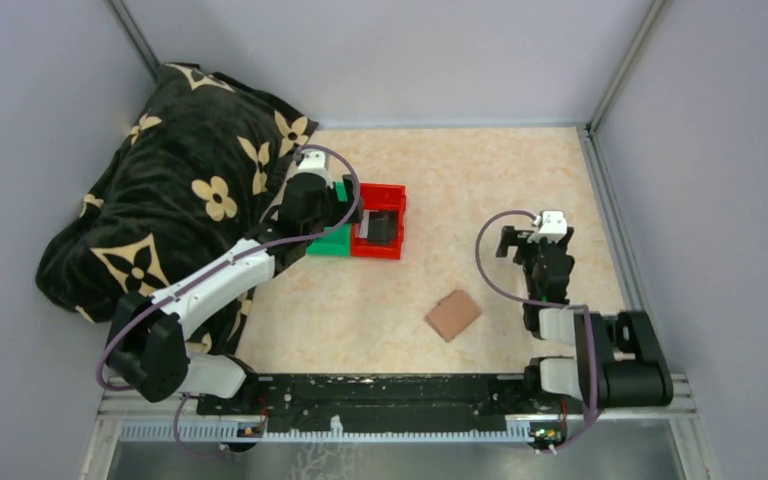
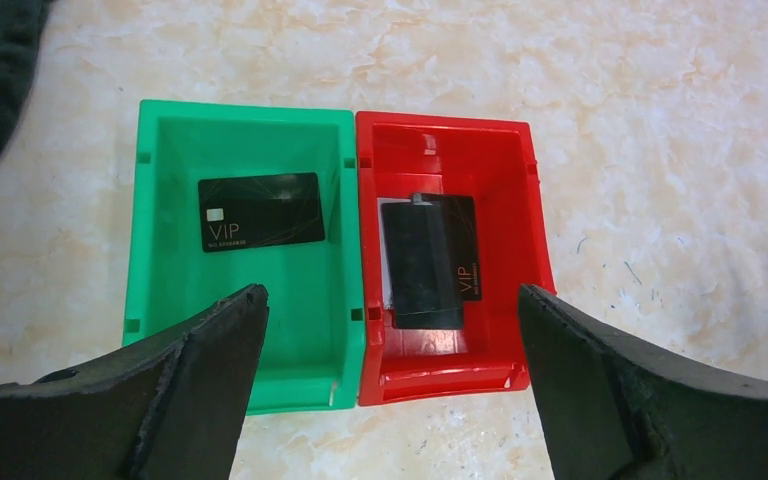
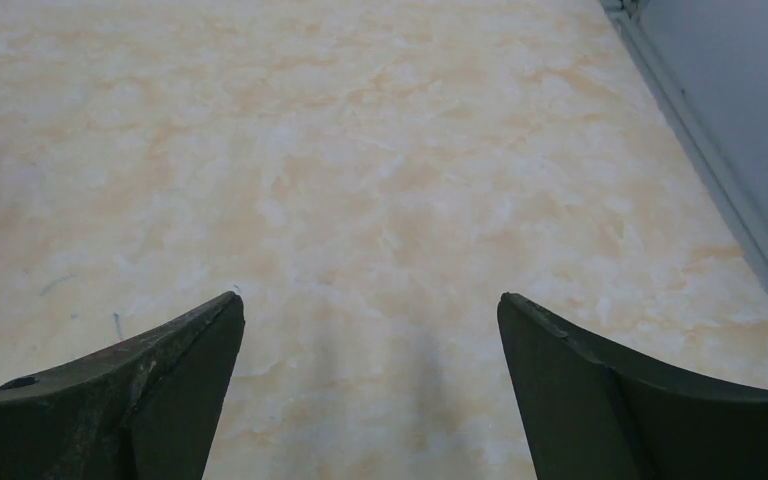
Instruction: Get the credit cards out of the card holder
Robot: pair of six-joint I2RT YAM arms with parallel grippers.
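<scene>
The tan-brown card holder point(image 1: 453, 315) lies closed on the table at centre right, not in either wrist view. A black VIP card point(image 2: 261, 210) lies flat in the green bin point(image 2: 156, 230). A black card holder lies on a dark VIP card and a white piece in the red bin point(image 2: 513, 230). My left gripper point(image 2: 392, 300) is open and empty above the near edge of both bins; in the top view it point(image 1: 332, 212) hovers over them. My right gripper point(image 3: 370, 305) is open and empty over bare table, in the top view point(image 1: 540, 245) to the right of and beyond the card holder.
A large black cloth with a beige flower pattern point(image 1: 175, 190) is heaped at the back left, touching the left arm. The green bin point(image 1: 330, 242) and the red bin point(image 1: 392, 245) stand side by side at mid-table. A grey wall and metal rail point(image 3: 720, 140) run along the right.
</scene>
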